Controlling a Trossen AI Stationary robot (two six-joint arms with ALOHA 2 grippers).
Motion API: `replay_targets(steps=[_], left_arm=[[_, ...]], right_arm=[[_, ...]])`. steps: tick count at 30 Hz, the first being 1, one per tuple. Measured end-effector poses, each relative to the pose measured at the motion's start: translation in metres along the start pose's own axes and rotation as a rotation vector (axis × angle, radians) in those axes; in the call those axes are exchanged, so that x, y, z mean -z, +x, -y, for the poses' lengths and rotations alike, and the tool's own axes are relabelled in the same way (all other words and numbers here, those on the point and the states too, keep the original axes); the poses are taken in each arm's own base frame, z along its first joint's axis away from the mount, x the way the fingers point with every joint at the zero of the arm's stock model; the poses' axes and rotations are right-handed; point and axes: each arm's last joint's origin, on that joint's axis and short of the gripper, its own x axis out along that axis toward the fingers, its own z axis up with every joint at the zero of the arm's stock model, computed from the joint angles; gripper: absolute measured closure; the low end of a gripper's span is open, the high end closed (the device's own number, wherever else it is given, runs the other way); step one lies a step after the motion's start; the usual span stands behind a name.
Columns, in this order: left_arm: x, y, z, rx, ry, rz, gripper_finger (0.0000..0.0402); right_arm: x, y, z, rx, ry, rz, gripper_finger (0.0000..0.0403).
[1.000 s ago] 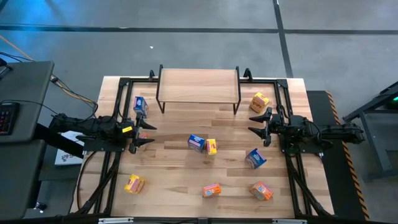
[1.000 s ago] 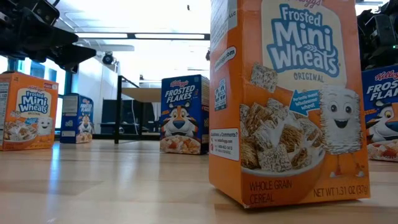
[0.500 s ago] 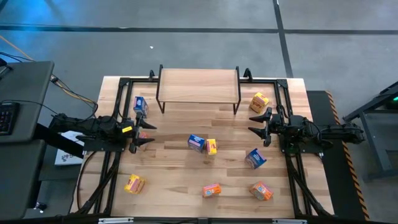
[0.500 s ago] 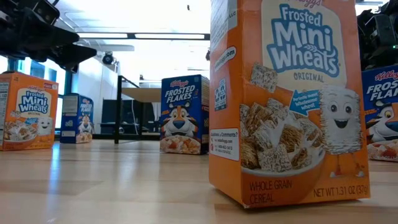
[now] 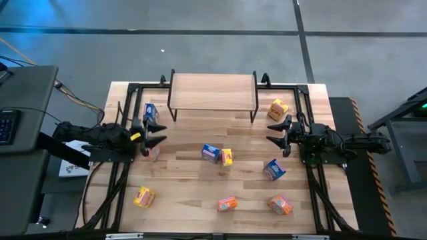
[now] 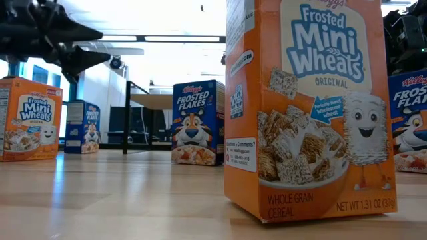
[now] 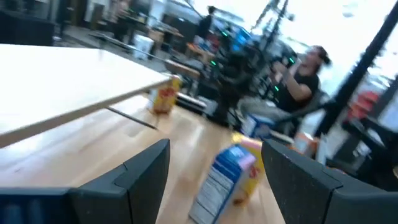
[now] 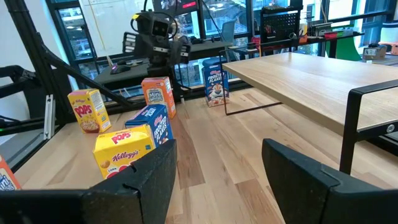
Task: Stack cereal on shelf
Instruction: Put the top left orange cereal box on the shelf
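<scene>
Several small cereal boxes lie scattered on the table: blue (image 5: 151, 112), orange-red (image 5: 154, 153), blue (image 5: 211, 153), yellow (image 5: 227, 157), yellow (image 5: 278, 109), blue (image 5: 274, 169), and yellow (image 5: 144, 197) and two orange ones (image 5: 227, 204) (image 5: 281, 204) near the near edge. The shelf (image 5: 212, 92) stands bare at the far edge on thin black legs. My left gripper (image 5: 159, 133) hovers open between the far-left blue box and the orange-red one. My right gripper (image 5: 276, 131) waits open at the right, near the far yellow box.
The black arm frames (image 5: 127, 100) (image 5: 308, 100) run along both sides of the table. In the low view a large orange box (image 6: 307, 107) stands close to the camera. A seated person (image 7: 305, 68) shows in the room beyond the table.
My left gripper has moved toward the table's far edge, closer to the far-left blue box, and has uncovered the orange-red box that lay under it. Its fingers have stayed open. The right arm and the boxes have kept still.
</scene>
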Motion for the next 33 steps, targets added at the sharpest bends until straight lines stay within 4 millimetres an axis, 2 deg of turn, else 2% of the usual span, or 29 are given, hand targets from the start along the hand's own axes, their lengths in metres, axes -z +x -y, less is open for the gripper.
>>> replay_targets(steps=[7, 16, 21, 33], left_arm=[[-0.008, 0.000, 0.002, 0.020, -0.055, 0.079, 0.0156], [-0.041, -0.005, 0.013, 0.029, -0.025, 0.067, 0.0156], [-0.067, -0.003, 0.023, 0.012, -0.038, 0.014, 0.0156], [-0.144, -0.001, 0.051, -0.048, -0.195, -0.098, 0.0156]], right_arm=[[0.000, 0.000, 0.000, 0.000, 0.000, 0.000, 0.0173], [0.000, 0.000, 0.000, 0.000, 0.000, 0.000, 0.0173], [0.000, 0.000, 0.000, 0.000, 0.000, 0.000, 0.0173], [0.000, 0.000, 0.000, 0.000, 0.000, 0.000, 0.0173]])
